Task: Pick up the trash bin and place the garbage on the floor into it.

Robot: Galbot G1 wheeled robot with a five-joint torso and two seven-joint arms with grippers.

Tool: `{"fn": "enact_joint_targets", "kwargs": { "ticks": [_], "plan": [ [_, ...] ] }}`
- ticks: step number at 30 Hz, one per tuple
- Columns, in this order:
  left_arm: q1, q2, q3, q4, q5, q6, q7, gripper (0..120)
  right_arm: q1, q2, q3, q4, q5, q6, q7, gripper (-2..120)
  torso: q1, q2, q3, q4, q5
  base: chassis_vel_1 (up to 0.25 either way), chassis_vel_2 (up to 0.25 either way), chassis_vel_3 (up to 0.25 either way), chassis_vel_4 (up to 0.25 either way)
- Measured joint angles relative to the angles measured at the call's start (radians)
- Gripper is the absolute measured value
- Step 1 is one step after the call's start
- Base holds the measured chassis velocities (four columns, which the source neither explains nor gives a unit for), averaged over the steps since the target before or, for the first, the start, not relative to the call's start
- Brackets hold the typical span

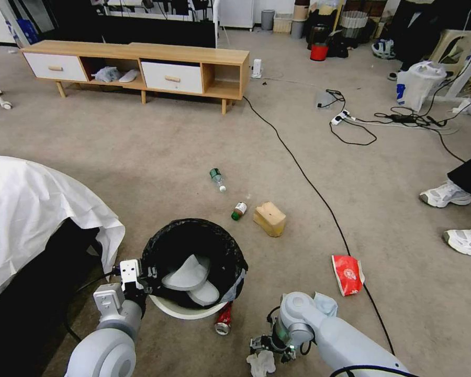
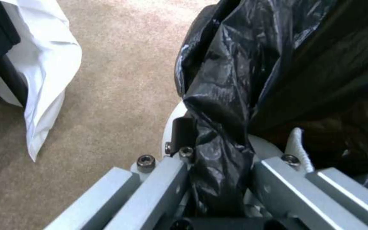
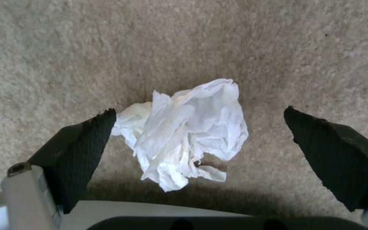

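the trash bin (image 1: 193,309) sits on the floor (image 1: 141,157) right before us, its white wall mostly hidden under the crinkled black bag (image 2: 278,64) folded over the rim, so we see only a pale crescent at its near edge. inside lie two grey-white flat shapes that we cannot identify. our left gripper (image 1: 144,280) is at the bin's left rim; in the left wrist view its jaws are closed on a bunched fold of the bag and the rim beneath, though the fingertips themselves are buried in the plastic. our right gripper (image 3: 199,127) hangs low over the carpet with its jaws wide apart, the white crumpled tissue (image 3: 188,134) lying between the two black pads (image 3: 81,150); one pad is just at the tissue's edge, and we cannot tell if it touches. in the head view the right forearm covers part of a pale blue tissue (image 1: 325,302) behind it. a crushed red can (image 1: 224,318) lies against the bin's near side. farther out rest a red snack packet (image 1: 347,274) beside a black cable (image 1: 298,167), a tan box (image 1: 269,218), a small green-capped bottle (image 1: 239,210) and a clear bottle (image 1: 217,179). a white sheet (image 1: 31,209) drapes something at our left.
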Motion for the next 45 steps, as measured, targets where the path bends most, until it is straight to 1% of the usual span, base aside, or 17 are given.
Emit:
{"fn": "enact_joint_targets", "kwargs": {
  "ticks": [6,17,21,37,38,39,40,41,42,44,45],
  "plan": [
    [-0.002,0.002,-0.001,0.001,-0.004,0.000,0.000,1,-0.006,0.003,-0.001,-0.007,-0.015,0.000,-0.003,100,0.000,0.000,0.000,0.0000,0.0001,0.000,0.000,0.000,0.000],
    [0.004,0.005,-0.006,-0.004,-0.005,-0.002,0.001,1,-0.024,-0.016,0.009,-0.018,-0.037,0.000,-0.010,100,0.000,0.000,0.000,0.0002,0.0002,0.000,0.000,0.000,0.000],
    [0.004,0.007,-0.006,-0.007,-0.008,-0.003,0.002,1,-0.032,-0.021,0.010,-0.008,-0.047,0.000,-0.008,100,0.000,0.000,0.000,-0.0001,0.0002,0.000,0.000,0.000,0.000],
    [0.002,0.015,-0.007,-0.011,-0.014,-0.006,0.003,1,-0.035,-0.010,-0.007,0.007,-0.057,0.000,0.004,100,0.000,0.000,0.000,-0.0001,0.0000,0.000,0.000,0.000,0.000],
    [0.003,0.016,-0.008,-0.011,-0.015,-0.006,0.003,1,-0.036,-0.008,-0.008,0.007,-0.059,0.000,0.004,96,0.000,0.000,0.000,0.0000,0.0000,0.000,0.000,0.000,0.000],
    [0.003,0.016,-0.008,-0.011,-0.015,-0.006,0.003,1,-0.036,-0.008,-0.008,0.007,-0.059,0.000,0.004,96,0.000,0.000,0.000,0.0000,0.0000,0.000,0.000,0.000,0.000],
    [0.003,0.016,-0.008,-0.012,-0.015,-0.006,0.003,1,-0.035,-0.008,-0.009,0.008,-0.062,0.000,0.005,92,0.000,0.000,0.000,-0.0001,-0.0004,0.000,0.000,0.000,0.000],
    [0.003,0.016,-0.009,-0.012,-0.015,-0.007,0.004,1,-0.036,-0.008,-0.009,0.010,-0.064,0.000,0.006,87,0.000,0.000,0.000,-0.0003,-0.0017,0.000,0.000,0.000,0.000],
    [0.003,0.016,-0.009,-0.012,-0.015,-0.007,0.004,1,-0.036,-0.008,-0.009,0.010,-0.064,0.000,0.006,87,0.000,0.000,0.000,-0.0003,-0.0017,0.000,0.000,0.000,0.000],
    [0.004,0.016,-0.008,-0.013,-0.015,-0.007,0.004,1,-0.036,-0.008,-0.011,0.014,-0.069,-0.001,0.007,79,0.000,0.000,0.000,-0.0006,-0.0022,0.000,0.000,0.000,0.000],
    [0.004,0.016,-0.008,-0.013,-0.015,-0.007,0.004,1,-0.036,-0.008,-0.011,0.014,-0.069,-0.001,0.007,79,0.000,0.000,0.000,-0.0006,-0.0022,0.000,0.000,0.000,0.000]
  ]
}}
